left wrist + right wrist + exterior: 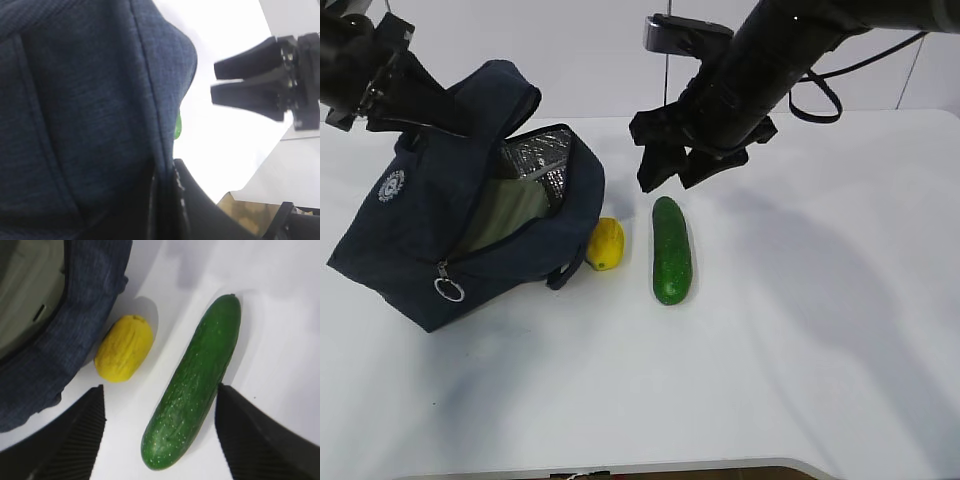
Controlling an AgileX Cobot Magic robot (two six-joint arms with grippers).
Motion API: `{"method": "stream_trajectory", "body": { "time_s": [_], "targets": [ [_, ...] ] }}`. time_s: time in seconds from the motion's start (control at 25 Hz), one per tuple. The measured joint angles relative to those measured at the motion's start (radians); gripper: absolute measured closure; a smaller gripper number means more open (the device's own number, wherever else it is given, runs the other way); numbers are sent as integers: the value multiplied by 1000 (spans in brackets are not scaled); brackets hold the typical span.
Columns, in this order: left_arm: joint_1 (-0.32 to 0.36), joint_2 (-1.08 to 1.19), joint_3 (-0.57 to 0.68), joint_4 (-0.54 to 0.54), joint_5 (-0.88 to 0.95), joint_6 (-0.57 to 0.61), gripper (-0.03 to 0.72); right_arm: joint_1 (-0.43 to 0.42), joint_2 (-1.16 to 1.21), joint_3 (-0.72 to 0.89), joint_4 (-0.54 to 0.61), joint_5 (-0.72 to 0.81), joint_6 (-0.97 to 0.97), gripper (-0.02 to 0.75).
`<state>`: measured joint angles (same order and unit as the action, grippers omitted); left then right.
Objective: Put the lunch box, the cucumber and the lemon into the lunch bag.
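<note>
Our right gripper (672, 170) hangs spread and empty above the cucumber (671, 250); beside the lunch bag (410, 240), lemon (605, 243) and cucumber remain unpacked, lunch box (510, 215) inside.

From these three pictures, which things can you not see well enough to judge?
- Left gripper: exterior view, in front of the bag's flap; grip unclear.
- Lunch box: only its lid shows inside the bag.
- Cucumber: left wrist view, a sliver behind the fabric.
- Lemon: left wrist view, hidden behind the bag.
</note>
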<state>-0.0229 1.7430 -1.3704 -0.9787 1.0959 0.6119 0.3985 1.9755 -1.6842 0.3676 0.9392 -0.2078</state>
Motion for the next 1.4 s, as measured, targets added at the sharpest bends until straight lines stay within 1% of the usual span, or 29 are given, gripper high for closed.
{"method": "stream_trajectory", "body": {
  "time_s": [0.08,0.16,0.28,0.4,0.6,0.88,1.2,1.4],
  "targets": [
    [0,0,0,0,4,0,694,0,0,0,-40,-24,25,289],
    [0,0,0,0,6,0,694,0,0,0,-70,-45,40,251],
    [0,0,0,0,6,0,694,0,0,0,-84,-74,61,186],
    [0,0,0,0,6,0,694,0,7,0,-85,-88,68,162],
    [0,0,0,0,6,0,694,0,64,0,-87,-94,77,160],
    [0,0,0,2,7,0,694,0,120,0,-95,-153,106,160],
    [0,2,0,2,8,0,694,0,145,0,-170,-197,150,157],
    [0,2,0,2,8,0,694,0,145,0,-162,-215,162,156]
  ]
}}
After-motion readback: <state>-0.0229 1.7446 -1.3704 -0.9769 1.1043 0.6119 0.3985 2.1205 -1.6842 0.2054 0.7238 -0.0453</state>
